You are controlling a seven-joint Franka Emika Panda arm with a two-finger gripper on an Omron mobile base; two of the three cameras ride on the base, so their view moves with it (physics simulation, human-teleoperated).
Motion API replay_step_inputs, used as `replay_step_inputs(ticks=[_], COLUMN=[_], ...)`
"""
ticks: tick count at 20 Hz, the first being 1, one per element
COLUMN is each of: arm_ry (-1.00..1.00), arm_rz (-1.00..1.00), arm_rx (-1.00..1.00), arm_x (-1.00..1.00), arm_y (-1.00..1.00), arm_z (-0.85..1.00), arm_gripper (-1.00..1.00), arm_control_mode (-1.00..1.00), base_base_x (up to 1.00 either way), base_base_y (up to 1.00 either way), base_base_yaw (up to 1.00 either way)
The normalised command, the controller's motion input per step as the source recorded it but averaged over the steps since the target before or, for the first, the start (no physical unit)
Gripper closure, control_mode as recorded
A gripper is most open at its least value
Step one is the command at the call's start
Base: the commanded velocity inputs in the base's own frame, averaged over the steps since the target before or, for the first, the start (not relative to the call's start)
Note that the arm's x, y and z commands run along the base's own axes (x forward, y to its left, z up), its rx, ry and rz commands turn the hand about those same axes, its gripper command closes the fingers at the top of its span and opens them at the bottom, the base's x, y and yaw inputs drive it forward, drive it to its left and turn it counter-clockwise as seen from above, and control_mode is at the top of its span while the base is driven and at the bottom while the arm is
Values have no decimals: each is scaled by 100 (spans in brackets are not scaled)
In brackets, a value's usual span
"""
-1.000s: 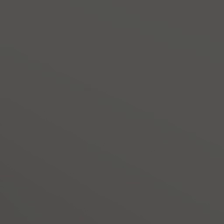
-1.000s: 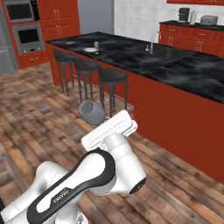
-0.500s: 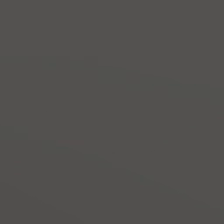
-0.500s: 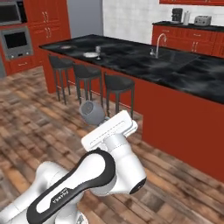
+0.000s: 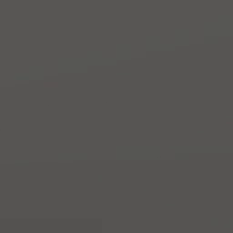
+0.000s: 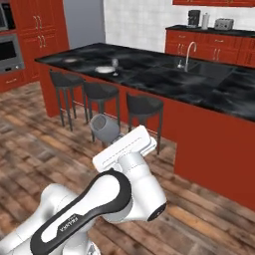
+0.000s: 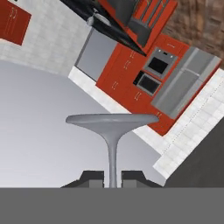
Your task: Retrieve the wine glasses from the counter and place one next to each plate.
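The gripper [image 7: 112, 178] is seen pinching the thin stem of a wine glass [image 7: 112, 124], the round foot lying just beyond the fingertips [image 7: 92, 176]. In the right base view, the held glass [image 6: 104, 127] is carried tilted above open wood floor [image 6: 30, 144], short of three stools [image 6: 98, 91]. Farther off, on the black island top [image 6: 164, 82], a plate [image 6: 104, 69] is shown with a second glass [image 6: 115, 64] just beside it.

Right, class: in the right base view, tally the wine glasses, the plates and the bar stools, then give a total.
wine glasses: 2
plates: 2
bar stools: 3
total: 7
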Motion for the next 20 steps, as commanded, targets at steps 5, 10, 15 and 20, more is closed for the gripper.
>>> replay_step_inputs(ticks=[5, 10, 15, 20], arm_ry=[0, 0, 0, 0], arm_rz=[0, 0, 0, 0], arm_rx=[0, 0, 0, 0], arm_x=[0, 0, 0, 0], arm_y=[0, 0, 0, 0], arm_z=[0, 0, 0, 0], arm_gripper=[100, 100, 100, 100], arm_control_mode=[100, 100, 100, 100], base_base_x=[100, 100, 100, 94], base_base_y=[100, 100, 100, 100], base_base_yaw=[-21, -22, -22, -23])
